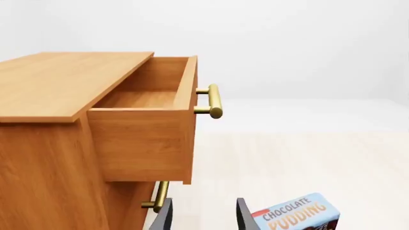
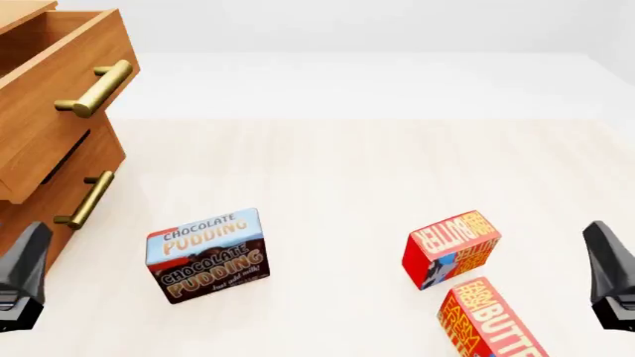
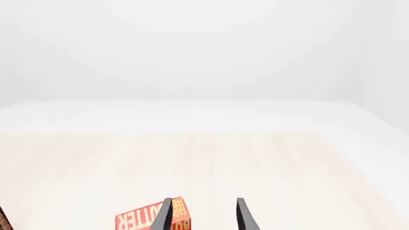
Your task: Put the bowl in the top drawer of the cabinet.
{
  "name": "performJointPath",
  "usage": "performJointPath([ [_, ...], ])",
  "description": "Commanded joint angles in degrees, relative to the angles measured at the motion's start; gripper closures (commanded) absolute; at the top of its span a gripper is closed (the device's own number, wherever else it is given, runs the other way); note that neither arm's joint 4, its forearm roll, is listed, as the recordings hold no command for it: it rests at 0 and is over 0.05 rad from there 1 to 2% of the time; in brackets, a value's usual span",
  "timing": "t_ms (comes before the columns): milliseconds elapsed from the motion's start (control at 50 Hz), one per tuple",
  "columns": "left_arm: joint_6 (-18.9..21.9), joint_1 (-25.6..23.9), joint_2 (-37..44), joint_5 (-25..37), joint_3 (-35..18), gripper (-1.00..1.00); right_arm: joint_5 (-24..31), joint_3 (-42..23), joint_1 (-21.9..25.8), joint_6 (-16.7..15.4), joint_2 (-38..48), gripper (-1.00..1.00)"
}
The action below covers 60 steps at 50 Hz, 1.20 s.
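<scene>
The top drawer (image 2: 55, 67) of the cabinet (image 1: 51, 143) stands pulled open at the upper left of the front frame. The bowl appears in no view, and the visible part of the drawer floor looks bare, so whether it is inside is unclear. Both the left gripper (image 1: 199, 215) and the right gripper (image 3: 203, 215) are spread open, holding nothing. On the counter (image 2: 337, 171) sit a chocolate pudding box (image 2: 207, 254) and two butter boxes (image 2: 451, 249), the lower one cut off by the frame edge.
</scene>
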Motion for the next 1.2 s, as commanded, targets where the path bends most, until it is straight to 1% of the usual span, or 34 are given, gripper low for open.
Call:
performJointPath([
  [20,0.35,-0.67,0.03,-0.28,-0.34,-1.0,-0.81,-0.17,0.42,0.41,-0.01,-1.0],
  [200,1.39,-0.19,-0.02,-0.58,-0.6,-1.0,-0.96,-0.17,0.5,0.68,-0.02,-1.0],
  [240,-0.96,0.2,0.15,2.74,-3.05,-1.0,-0.99,-0.17,0.5,0.65,-0.02,-1.0],
  [260,-0.03,0.04,0.01,3.43,-4.14,-1.0,-0.96,-0.17,0.53,0.65,-0.02,-1.0],
  [300,0.24,0.01,0.02,4.57,-4.84,-1.0,-0.97,-0.17,0.55,0.71,-0.02,-1.0],
  [320,-0.66,-0.59,0.02,6.49,-5.43,-1.0,-1.01,-0.16,0.61,0.79,-0.02,-1.0],
  [340,-5.41,-2.8,1.31,10.4,-6.56,-1.0,-1.09,-0.16,0.73,0.86,-0.02,-1.0],
  [360,-7.57,-3.55,3.26,11.09,-7.37,-1.0,-1.16,-0.16,0.63,0.91,-0.02,-1.0],
  [400,-7.67,-4.77,5.53,12.15,-9.25,-1.0,-1.21,-0.15,0.64,1.1,-0.02,-1.0],
  [420,-8.64,-5.33,6.92,12.9,-10.48,-1.0,-1.24,-0.15,0.52,1.19,-0.03,-1.0],
  [440,-8.63,-5.38,7.47,13.45,-11.32,-1.0,-1.24,-0.15,0.57,1.27,-0.03,-1.0],
  [460,-8.18,-6.13,8.24,15.37,-13.33,-1.0,-1.22,-0.14,0.73,1.56,-0.02,-1.0],
  [480,-8.18,-6.13,8.23,15.41,-13.36,-1.0,-1.22,-0.14,0.73,1.56,-0.02,-1.0],
  [500,-7.84,-7.06,8.93,17.4,-15.62,-1.0,-1.25,-0.13,0.88,1.61,-0.03,-1.0],
  [560,-7.18,-7.86,9.54,19.07,-16.82,-1.0,-1.32,-0.13,0.93,1.68,-0.03,-1.0],
  [580,-7.1,-9.03,9.47,20.3,-17.6,-1.0,-1.32,-0.13,0.93,1.66,-0.03,-1.0],
  [640,-6.9,-9.89,9.92,21.11,-18.31,-1.0,-1.33,-0.13,1.07,1.65,-0.03,-1.0],
  [660,-5.41,-11.31,10.72,21.6,-18.56,-1.0,-1.4,-0.13,1.15,1.66,-0.03,-1.0],
  [720,-5.3,-12.45,12.35,22.49,-19.21,-1.0,-1.35,-0.14,1.18,1.58,-0.03,-1.0],
  [800,-3.14,-14.2,13.28,24.06,-20.83,-1.0,-1.32,-0.13,1.4,1.56,-0.03,-1.0],
  [860,-2.52,-14.94,14.36,24.84,-21.9,-1.0,-1.35,-0.14,1.38,1.55,-0.03,-1.0],
  [880,-1.38,-15.74,15.1,24.97,-22.17,-1.0,-1.35,-0.14,1.44,1.55,-0.03,-1.0],
  [920,-1.76,-17.16,15.87,25.63,-22.79,-1.0,-1.36,-0.13,1.44,1.56,-0.03,-1.0],
  [960,-0.49,-18.99,16.57,26.13,-23.07,-1.0,-1.4,-0.14,1.44,1.53,-0.03,-1.0],
  [1040,0.78,-19.57,17.57,26.66,-23.79,-1.0,-1.42,-0.13,1.46,1.62,-0.03,-1.0],
  [1120,2.96,-20.79,18.88,27.44,-24.78,-1.0,-1.49,-0.13,1.44,1.65,-0.03,-1.0],
  [1180,4.47,-22.61,20.22,28.2,-25.24,-1.0,-1.56,-0.13,1.48,1.71,-0.03,-1.0],
  [1200,4.34,-23.09,20.6,28.42,-25.46,-1.0,-1.56,-0.13,1.52,1.7,-0.03,-1.0],
])
